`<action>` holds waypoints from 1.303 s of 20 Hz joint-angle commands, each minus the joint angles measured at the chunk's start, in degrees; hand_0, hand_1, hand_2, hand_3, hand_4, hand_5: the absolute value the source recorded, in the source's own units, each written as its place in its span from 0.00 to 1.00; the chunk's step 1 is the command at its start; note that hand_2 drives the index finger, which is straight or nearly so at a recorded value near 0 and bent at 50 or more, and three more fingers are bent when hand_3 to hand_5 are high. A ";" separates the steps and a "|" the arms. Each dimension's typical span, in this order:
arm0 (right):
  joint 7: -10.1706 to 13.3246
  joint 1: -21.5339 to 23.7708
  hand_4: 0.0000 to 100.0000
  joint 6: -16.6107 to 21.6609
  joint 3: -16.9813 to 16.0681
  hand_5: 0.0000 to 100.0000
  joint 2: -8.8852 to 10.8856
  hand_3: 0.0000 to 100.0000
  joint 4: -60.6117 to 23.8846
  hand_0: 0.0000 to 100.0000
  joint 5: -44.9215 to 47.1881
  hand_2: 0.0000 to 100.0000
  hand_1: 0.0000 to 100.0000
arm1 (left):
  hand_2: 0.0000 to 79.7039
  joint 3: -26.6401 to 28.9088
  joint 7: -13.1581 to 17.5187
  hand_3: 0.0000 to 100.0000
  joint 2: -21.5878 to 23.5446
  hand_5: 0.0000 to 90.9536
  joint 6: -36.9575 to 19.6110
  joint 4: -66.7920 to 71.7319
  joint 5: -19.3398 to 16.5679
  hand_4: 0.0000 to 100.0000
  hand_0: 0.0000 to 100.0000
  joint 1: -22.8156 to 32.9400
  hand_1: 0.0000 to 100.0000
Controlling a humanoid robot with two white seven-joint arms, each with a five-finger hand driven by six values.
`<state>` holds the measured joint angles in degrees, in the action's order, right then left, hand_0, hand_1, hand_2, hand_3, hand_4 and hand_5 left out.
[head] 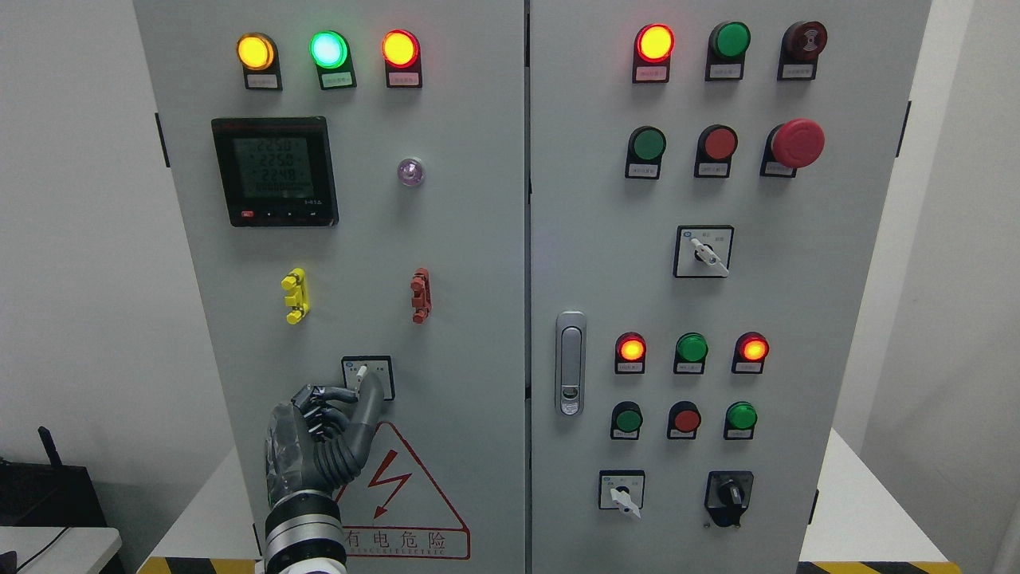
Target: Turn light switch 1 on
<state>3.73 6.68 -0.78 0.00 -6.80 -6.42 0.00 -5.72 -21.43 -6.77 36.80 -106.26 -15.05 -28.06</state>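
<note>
**Left hand at the lower rotary switch**

While I watch from the head camera, I see my left hand [323, 434] raised against the left door of the grey cabinet [470, 239], its arm coming up from the bottom edge. The fingers [368, 399] are curled around the white knob of the rotary switch [367, 376], gripping it from below; the knob tilts slightly to the right of upright. The switch sits low on that door, below the yellow [295, 295] and red [421, 295] terminal blocks and just above the red warning triangle [402, 498]. Higher up, the digital meter [275, 171] shows lit digits, and the amber [255, 52], green [328, 49] and red [400, 48] lamps glow along the top. I cannot see my right hand.
</note>
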 commanded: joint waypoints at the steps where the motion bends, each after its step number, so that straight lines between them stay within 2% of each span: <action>1: -0.04 0.00 0.00 -0.01 0.97 0.00 -0.05 0.00 0.00 0.12 1.41 0.00 0.39 | 0.73 -0.34 -0.02 0.91 0.00 0.95 0.03 0.00 0.02 0.95 0.24 -0.07 0.50; 15: -0.04 0.00 0.00 -0.01 0.97 0.00 0.03 0.00 0.00 0.12 1.41 0.00 0.39 | 0.73 -0.34 -0.02 0.92 0.00 0.95 0.47 0.09 -0.07 0.95 0.26 -0.51 0.49; 26: -0.04 0.00 0.00 -0.01 0.97 0.00 0.03 0.00 0.00 0.12 1.41 0.00 0.39 | 0.74 -0.43 -0.02 0.92 0.00 0.95 0.47 0.09 0.02 0.95 0.35 -0.51 0.49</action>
<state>3.74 6.68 -0.78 0.00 -6.81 -6.42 0.00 -6.05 -21.44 -6.77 37.27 -106.18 -15.10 -28.54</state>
